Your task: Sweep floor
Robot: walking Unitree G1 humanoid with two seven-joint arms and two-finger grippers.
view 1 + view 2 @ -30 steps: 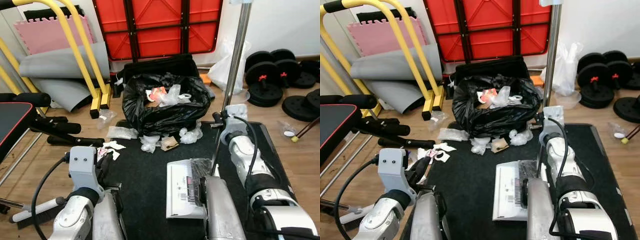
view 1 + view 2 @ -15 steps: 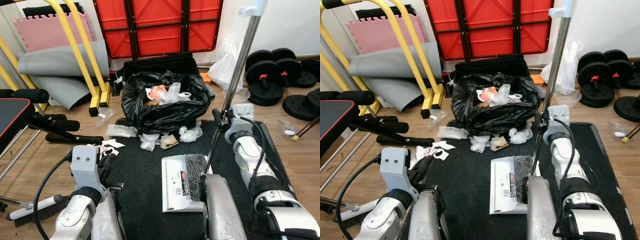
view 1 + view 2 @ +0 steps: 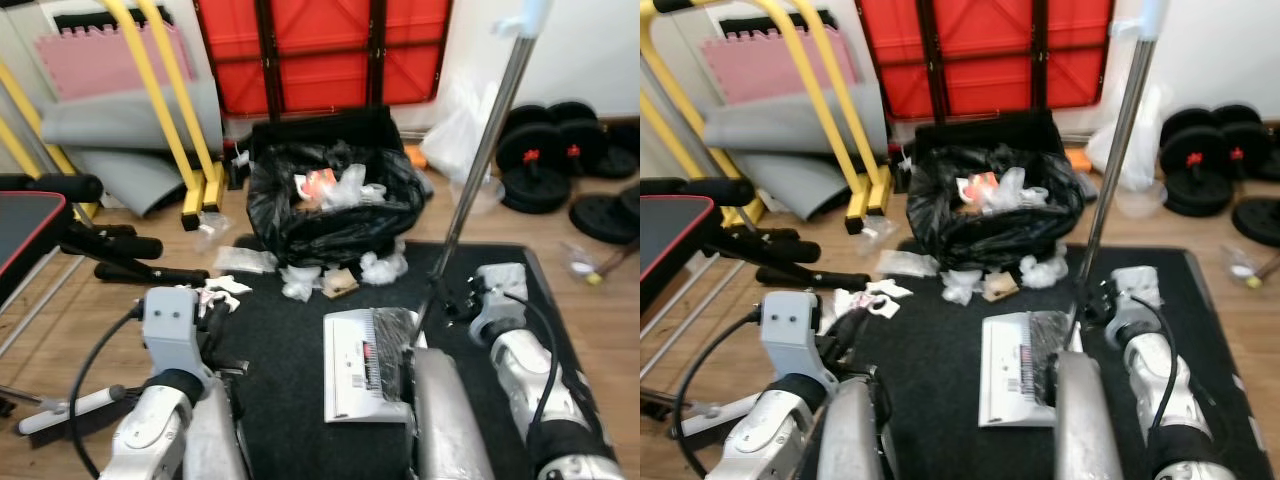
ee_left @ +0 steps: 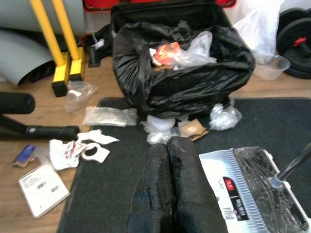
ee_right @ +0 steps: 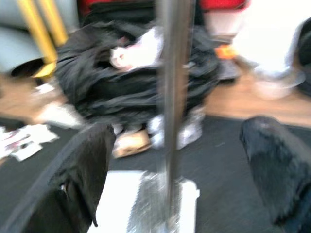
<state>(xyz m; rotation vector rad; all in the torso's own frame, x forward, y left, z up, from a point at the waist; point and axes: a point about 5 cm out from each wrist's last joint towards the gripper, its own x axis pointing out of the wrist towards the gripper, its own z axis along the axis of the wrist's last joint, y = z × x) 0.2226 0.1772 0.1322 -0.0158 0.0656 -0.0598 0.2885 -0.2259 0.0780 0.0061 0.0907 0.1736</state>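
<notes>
A black mat (image 3: 300, 400) is spread over the wooden floor (image 3: 60, 340), and the white dustpan (image 3: 360, 365) is laid flat on it, mouth turned toward the litter, presumably so scraps can be pushed in; its long metal handle (image 3: 480, 165) is tilted up between the spread fingers of the right gripper (image 5: 170, 170), which are parted and not closed on it, so the pole is judged to be leaning rather than held. A full black rubbish bag (image 3: 335, 205) is set at the mat's far edge, with plastic wrappers (image 3: 300, 283) crowded against its base. Paper scraps (image 4: 80, 148) are scattered at the mat's left border beside the bench legs (image 3: 130, 270), where room is judged tight; open mat is left before the dustpan. The left gripper (image 4: 167, 194) is held low with its fingers pressed together, empty, pointed at the wrappers.
</notes>
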